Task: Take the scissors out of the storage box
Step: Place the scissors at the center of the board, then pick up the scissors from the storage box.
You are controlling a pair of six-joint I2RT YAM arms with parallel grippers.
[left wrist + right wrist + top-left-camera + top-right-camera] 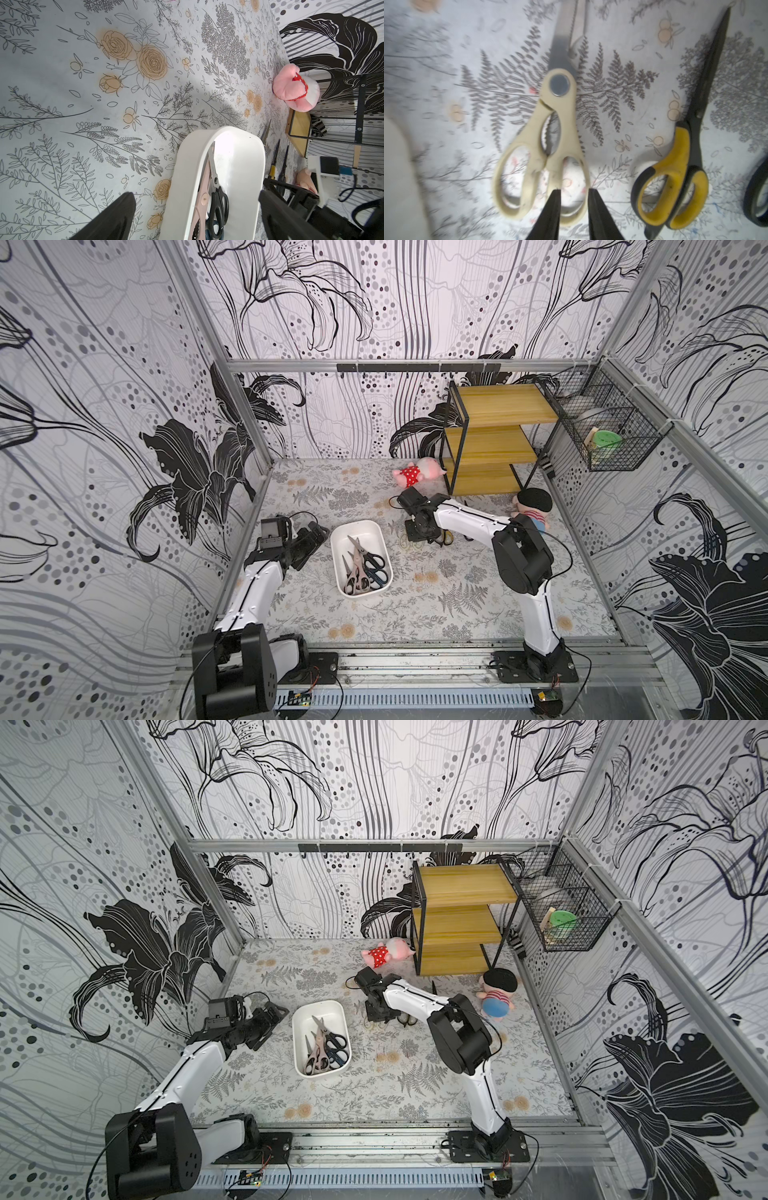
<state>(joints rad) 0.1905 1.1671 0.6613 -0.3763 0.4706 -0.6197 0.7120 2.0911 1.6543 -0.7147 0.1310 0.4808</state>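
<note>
Storage box: white storage box (337, 572) sits mid-counter (415, 614), between the two arms
Inside it: black-handled scissors (377, 562), pinkish-beige scissors (358, 568) and a dark blue pair (383, 577) lie overlapping, blades toward the back wall
Out of the box: cream scissors (550, 135) lie flat on the counter, right of the box; yellow-black scissors (679, 166) are near them, not touching, blades the same way; a dark handle (757, 197) is cut off at the frame edge
Around: wooden shelf (494, 435) back right; pink plush toy (417, 473) at its foot; black-haired doll (535, 506) behind the right elbow; wire basket (611, 435) on the right wall
In the way: the right arm hides most of the laid-out pairs in both top views
Right hand (575, 192): points down over the cream handles, tips a narrow gap apart, straddling one finger loop; contact cannot be told, view blurred
Right arm: reaches forward and inward, elbow raised, forearm sloping down
Left hand (195, 192): spread wide, holding nothing, raised beside the box's left wall; the box's end shows between its fingers (116, 216)
Left arm: extended forward along the left side
</note>
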